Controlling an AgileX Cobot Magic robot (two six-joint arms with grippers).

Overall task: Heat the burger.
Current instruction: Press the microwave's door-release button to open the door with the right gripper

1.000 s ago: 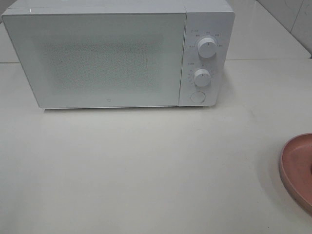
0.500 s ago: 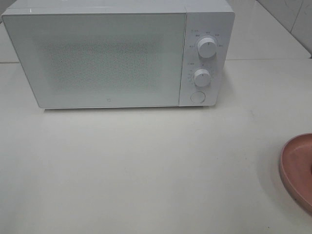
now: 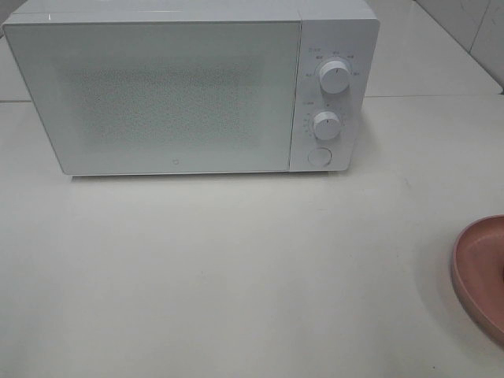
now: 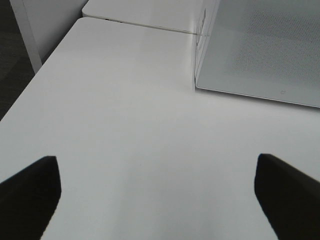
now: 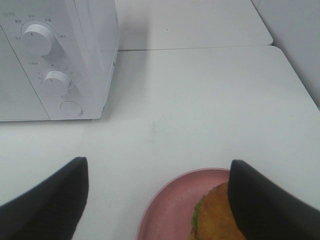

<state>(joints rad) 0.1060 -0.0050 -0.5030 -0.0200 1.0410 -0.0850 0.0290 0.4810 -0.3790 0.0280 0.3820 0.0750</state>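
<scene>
The burger (image 5: 217, 217), golden-brown bun over green lettuce, lies on a round pink plate (image 5: 172, 200), partly hidden by one dark finger. My right gripper (image 5: 157, 200) hangs open above the plate's near side, nothing between its fingers. In the exterior high view only the plate's edge (image 3: 476, 272) shows at the right border; the burger and both arms are out of that view. The white microwave (image 3: 189, 87) stands at the back with its door shut. My left gripper (image 4: 157, 197) is open over bare table, left of the microwave's front corner (image 4: 200, 85).
The microwave's panel carries two white knobs (image 3: 335, 77) (image 3: 325, 124) and a round button (image 3: 318, 156). The table's left edge (image 4: 30, 85) drops to a dark floor. A seam (image 3: 441, 96) runs across the table behind the microwave.
</scene>
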